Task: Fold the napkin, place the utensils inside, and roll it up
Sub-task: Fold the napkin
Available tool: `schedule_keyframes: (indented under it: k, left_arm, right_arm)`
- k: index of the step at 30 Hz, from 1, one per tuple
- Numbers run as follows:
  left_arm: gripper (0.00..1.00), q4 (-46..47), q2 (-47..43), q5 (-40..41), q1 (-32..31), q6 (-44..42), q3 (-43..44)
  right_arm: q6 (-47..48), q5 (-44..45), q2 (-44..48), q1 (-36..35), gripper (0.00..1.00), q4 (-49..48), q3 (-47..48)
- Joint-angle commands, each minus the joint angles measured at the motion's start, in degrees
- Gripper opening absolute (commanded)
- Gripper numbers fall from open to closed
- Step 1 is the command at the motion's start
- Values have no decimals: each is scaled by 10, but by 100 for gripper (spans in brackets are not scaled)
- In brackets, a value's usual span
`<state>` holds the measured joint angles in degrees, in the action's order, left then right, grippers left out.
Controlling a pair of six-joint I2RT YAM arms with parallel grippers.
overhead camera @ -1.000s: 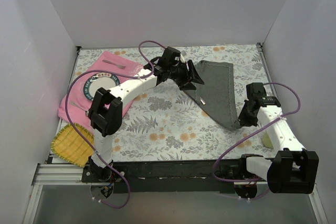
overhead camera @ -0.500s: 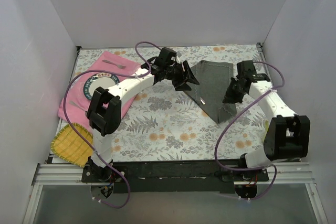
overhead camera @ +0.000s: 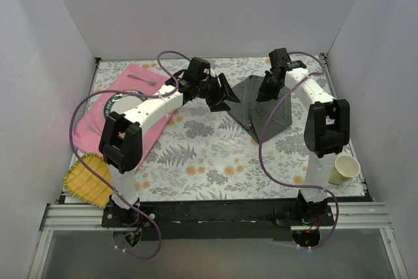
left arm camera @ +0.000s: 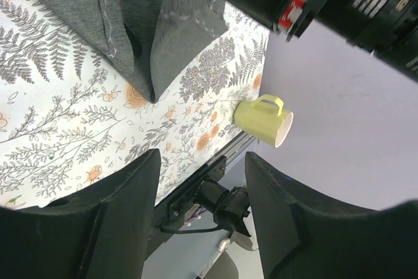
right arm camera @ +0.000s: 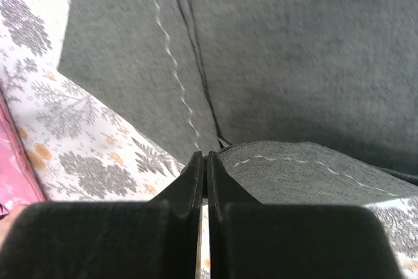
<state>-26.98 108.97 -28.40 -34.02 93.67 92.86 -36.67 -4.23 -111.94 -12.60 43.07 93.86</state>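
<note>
The dark grey napkin (overhead camera: 271, 112) lies at the centre right of the table, one corner lifted and folded back over itself. My right gripper (overhead camera: 264, 91) is shut on that stitched corner; in the right wrist view the closed gripper (right arm camera: 206, 161) pinches the hem above the flat napkin (right arm camera: 294, 44). My left gripper (overhead camera: 225, 98) is open and empty just left of the napkin; the left wrist view shows its gripper (left arm camera: 202, 220) spread wide, with the napkin (left arm camera: 72, 11) beyond. A slim silver utensil (overhead camera: 145, 78) lies on the pink placemat (overhead camera: 153, 86). The knife does not show clearly.
A yellow-green cup (overhead camera: 344, 169) stands at the near right, also seen in the left wrist view (left arm camera: 264, 119). A round plate (overhead camera: 124, 104) sits on the placemat, and a yellow woven mat (overhead camera: 88, 178) lies at the near left corner. White walls enclose the table.
My right arm has swung from the near right to the far side, carrying the napkin's near corner up and back over the cloth. My left gripper has drawn slightly back and left.
</note>
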Motion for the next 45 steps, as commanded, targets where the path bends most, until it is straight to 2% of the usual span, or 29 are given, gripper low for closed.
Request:
schedule_keyframes:
  k: [1,11,22,45]
  left_arm:
    - [53,-8,-53,5,11,-5,-15]
    - [53,-7,-54,3,19,-5,-19]
    - [53,-1,-50,1,20,-2,-28]
    - [53,-4,-46,-6,36,-7,-24]
  right_arm:
    - [2,11,-40,-12,1,34,91]
    - [55,3,-86,-28,1,46,177]
    - [116,-7,-30,-37,1,-11,162]
    - [175,-68,-113,-52,1,-18,244]
